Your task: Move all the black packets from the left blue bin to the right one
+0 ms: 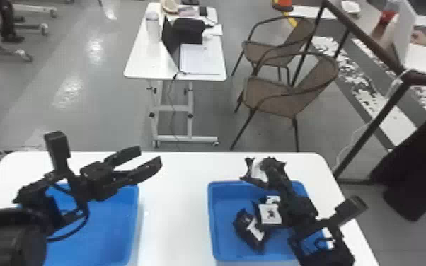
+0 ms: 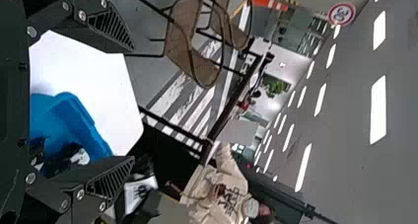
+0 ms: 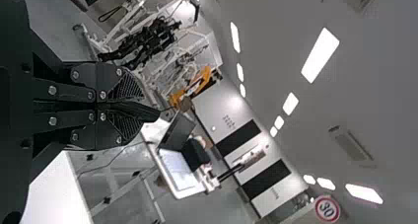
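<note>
My right gripper (image 1: 271, 165) pinches a black packet (image 1: 258, 170). Another packet (image 1: 247, 228) slants lengthwise, far-left to near-right (left gripper (image 1: 150, 156) gapes empty).

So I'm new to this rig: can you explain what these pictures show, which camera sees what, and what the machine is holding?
The machine is a robot with two black arms, each ending in a gripper with two flat fingers.

The head view looks forward and down from its head. A white table carries two blue bins: the left bin lies below the left arm, and the right bin has black packets with white patches inside.

The other two views come from cameras on the wrists and are turned on their side, so chairs and ceiling lights appear tilted. In the left wrist view, the left gripper is open with nothing between its fingers. In the right wrist view, the right gripper is closed on a black packet, seen nearly edge-on.
</note>
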